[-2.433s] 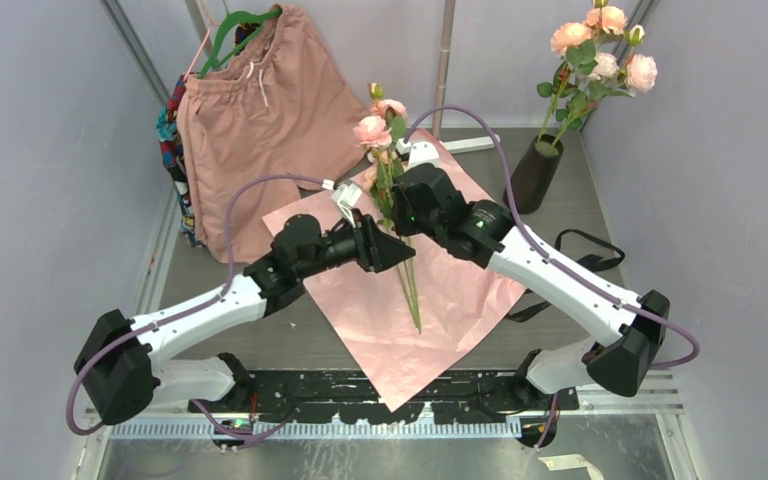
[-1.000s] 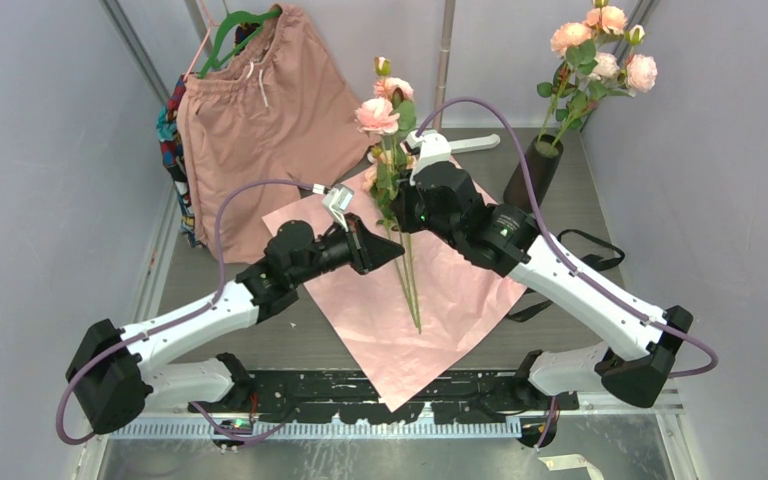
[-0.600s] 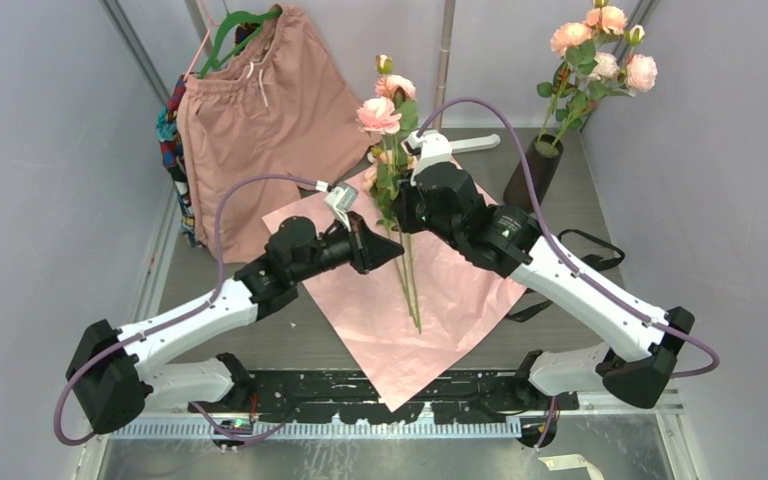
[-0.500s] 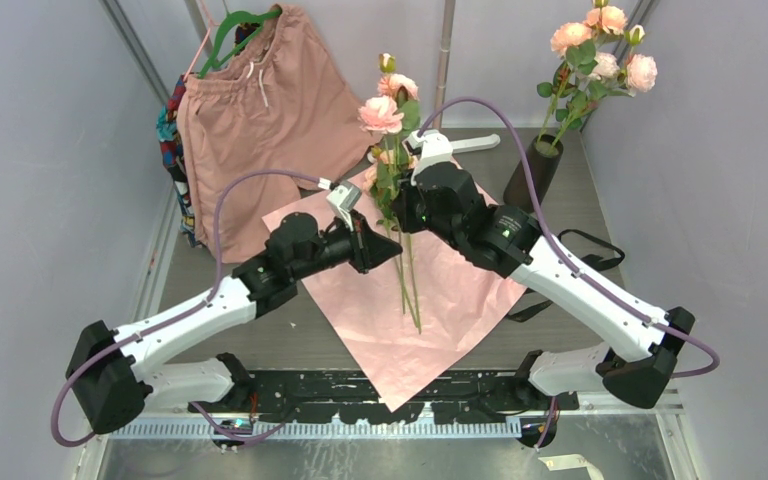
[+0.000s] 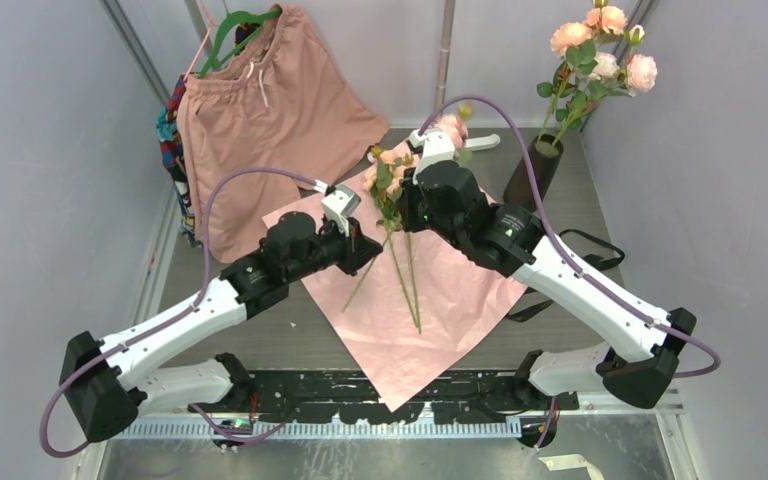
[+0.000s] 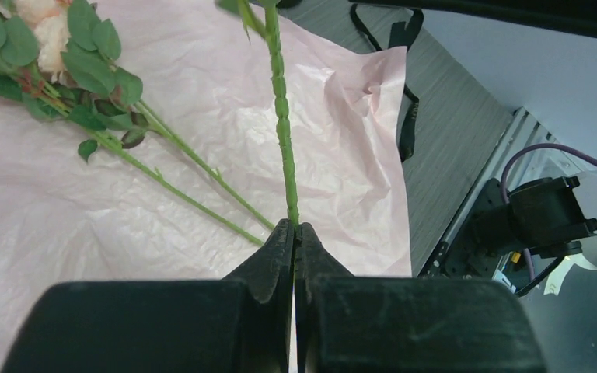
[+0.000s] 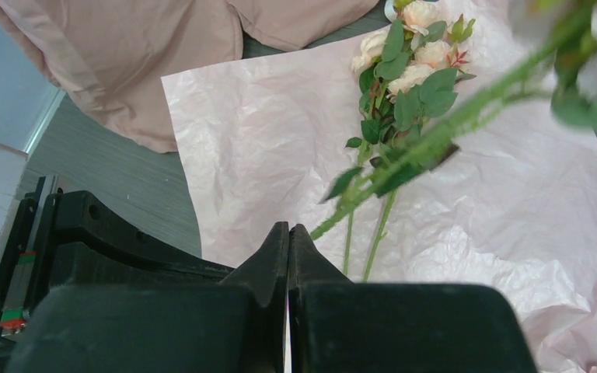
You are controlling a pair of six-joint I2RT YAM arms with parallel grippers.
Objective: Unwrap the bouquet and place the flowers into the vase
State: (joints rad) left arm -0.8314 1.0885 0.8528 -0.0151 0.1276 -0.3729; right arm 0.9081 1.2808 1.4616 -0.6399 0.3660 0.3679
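Observation:
The bouquet is unwrapped, and its pink paper (image 5: 450, 300) lies flat on the table. Several peach-pink flowers (image 5: 385, 178) lie on it, stems (image 5: 410, 290) pointing toward me. My left gripper (image 5: 368, 252) is shut on one green stem (image 6: 284, 155), which leans toward the back right. Its bloom (image 5: 451, 128) shows beside the right wrist. My right gripper (image 5: 398, 220) hangs above the paper, shut with nothing between its fingers. The blurred stem (image 7: 435, 132) passes just right of its tips. The black vase (image 5: 532, 175) stands at the back right and holds other flowers (image 5: 600, 50).
Salmon-pink shorts (image 5: 260, 110) on a green hanger drape over the table's back left. A black ribbon (image 5: 580, 250) lies on the table right of the paper, under my right arm. Grey walls close in on both sides.
The flower that stood upright between both grippers has tipped toward the back right. My left gripper has shifted a little left and down with the stem. The right jaws have closed fully, off the stem.

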